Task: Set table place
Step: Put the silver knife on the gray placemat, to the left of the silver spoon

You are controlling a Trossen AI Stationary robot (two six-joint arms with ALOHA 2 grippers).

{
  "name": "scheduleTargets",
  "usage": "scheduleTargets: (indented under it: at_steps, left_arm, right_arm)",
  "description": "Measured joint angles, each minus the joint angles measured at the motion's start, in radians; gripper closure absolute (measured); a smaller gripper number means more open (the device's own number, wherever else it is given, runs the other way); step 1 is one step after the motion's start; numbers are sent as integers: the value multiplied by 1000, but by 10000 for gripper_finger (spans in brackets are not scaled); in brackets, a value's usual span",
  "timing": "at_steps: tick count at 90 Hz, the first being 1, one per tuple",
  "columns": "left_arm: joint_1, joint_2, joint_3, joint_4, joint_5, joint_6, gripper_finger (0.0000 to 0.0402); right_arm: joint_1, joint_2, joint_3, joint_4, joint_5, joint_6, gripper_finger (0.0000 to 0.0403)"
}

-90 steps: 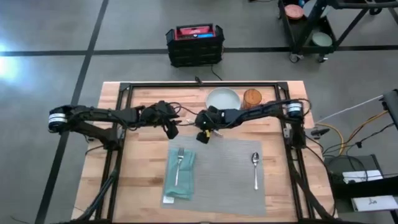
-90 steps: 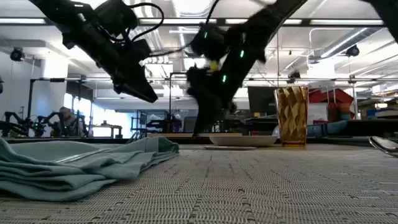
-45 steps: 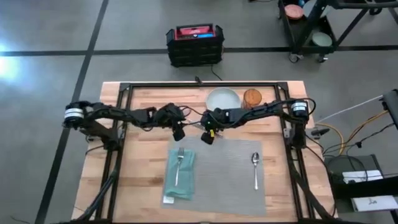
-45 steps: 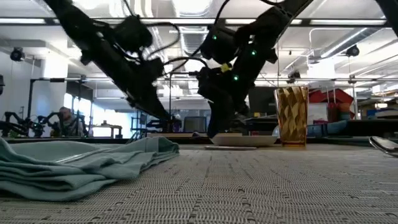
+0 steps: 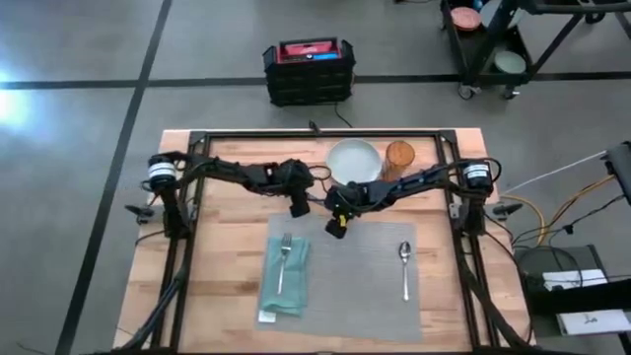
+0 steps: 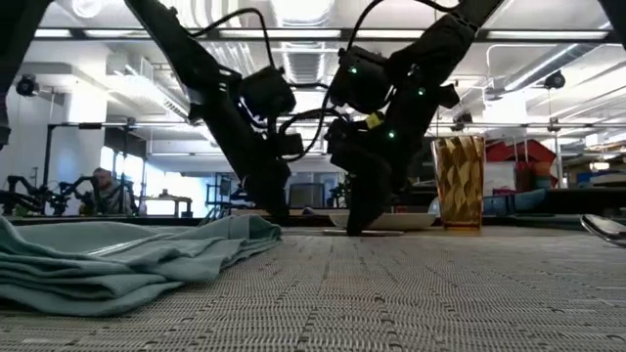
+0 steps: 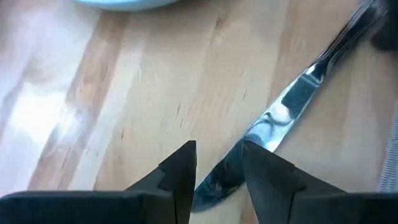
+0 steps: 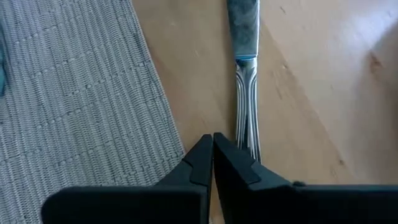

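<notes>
Silver knife (image 8: 244, 93) lies on bare bench (image 5: 227, 256) off the placemat (image 5: 365, 266), blade tip between the spread left pincer (image 7: 217, 171), handle just beside the pressed-together right pincer (image 8: 213, 155), likely readying a pickup.

Knife (image 7: 292, 106): handle end cut off by the left wrist picture's edge; blade tip visible between the left gripper's fingers. In the right wrist view the blade runs out of frame and the handle's end is hidden behind the right gripper (image 8: 213, 155). In the high view both grippers cover it partly. Plate (image 7: 124, 2): only a blurred sliver shows in the left wrist view. Spoon (image 6: 606, 227): cut off by the low view's edge.
</notes>
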Motion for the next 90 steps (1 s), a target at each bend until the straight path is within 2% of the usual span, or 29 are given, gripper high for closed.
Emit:
scheduleTargets:
  at_steps: [15, 47, 73, 90]
  left_arm:
    - [0, 0, -1, -63, 10, -19, 287]
    - [-10, -25, -8, -169, 148, -114, 287]
    - [-13, -85, -13, -197, 161, -115, 287]
    - [-10, -106, -12, -234, 115, -106, 287]
  right_arm:
    - [0, 0, 5, -6, 4, -56, 403]
    - [-13, 6, 9, 59, 100, -98, 403]
    - [-30, 6, 9, 137, 151, -123, 403]
    - [-27, -7, 9, 92, 102, -71, 403]
